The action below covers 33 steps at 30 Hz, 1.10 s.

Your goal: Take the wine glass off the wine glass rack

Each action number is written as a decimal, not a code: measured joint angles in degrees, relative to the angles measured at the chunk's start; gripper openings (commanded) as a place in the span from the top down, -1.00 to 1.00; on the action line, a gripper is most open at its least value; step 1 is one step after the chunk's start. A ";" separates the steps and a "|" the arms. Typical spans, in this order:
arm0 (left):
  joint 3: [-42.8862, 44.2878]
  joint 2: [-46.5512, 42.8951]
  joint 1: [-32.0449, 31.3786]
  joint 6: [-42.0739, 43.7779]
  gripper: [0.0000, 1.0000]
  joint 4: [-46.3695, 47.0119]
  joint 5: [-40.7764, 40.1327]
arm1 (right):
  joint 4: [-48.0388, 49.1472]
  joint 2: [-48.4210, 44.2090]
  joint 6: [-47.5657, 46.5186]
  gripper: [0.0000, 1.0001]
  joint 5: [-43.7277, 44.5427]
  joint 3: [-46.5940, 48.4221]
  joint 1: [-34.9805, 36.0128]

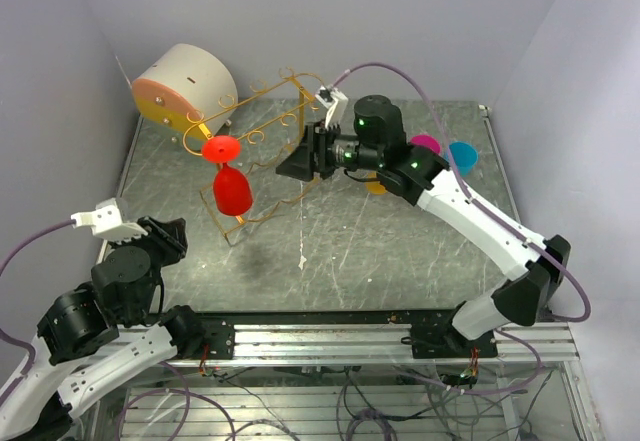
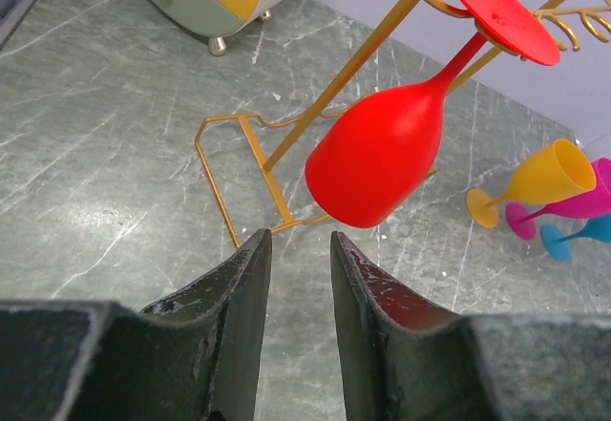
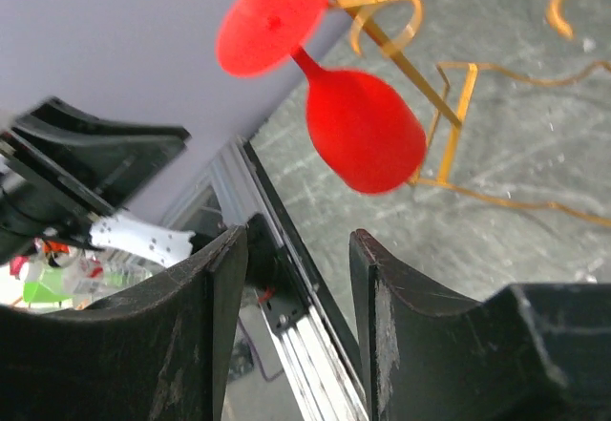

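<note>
Looking at this one, I'd say the job has barely started. The wine glass (image 2: 382,158), the red one, hangs upside down from the wine glass rack (image 2: 348,70). Its foot is caught on the gold top rails and the bowl dangles well above the desk (image 1: 380,251), near the front-left corner of the wire base. So nothing is off the rack yet.

The right end effector (image 3: 296,249) is up beside the rack on its right side, pointed at the glass. Its fingers are spread fairly wide with nothing between them, and it's clearly apart from the glass. The left end effector (image 2: 298,244) is back near its own base, aimed at the bowl from lower down. There's only a narrow gap between its fingers, and it's empty too.

What's left is basically everything: close in on the stem or bowl, grip it, slide the foot out along the rails, then carry it clear. My guess is the slide-out is the fiddly bit, since the thin wire frame could get dragged along with it.
</note>
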 measured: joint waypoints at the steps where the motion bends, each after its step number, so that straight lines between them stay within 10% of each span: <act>1: 0.00 0.24 0.02 -0.13 0.16 -0.13 -0.07 | 0.33 0.92 0.26 0.07 0.42 1.68 0.87; 10: 0.00 0.50 0.02 -0.48 0.15 -0.44 -0.35 | 4.70 7.80 10.64 0.17 3.19 12.39 0.63; 33: 0.00 0.48 0.02 -0.85 0.16 -0.57 -0.35 | 21.86 10.14 35.32 0.24 3.32 2.43 4.74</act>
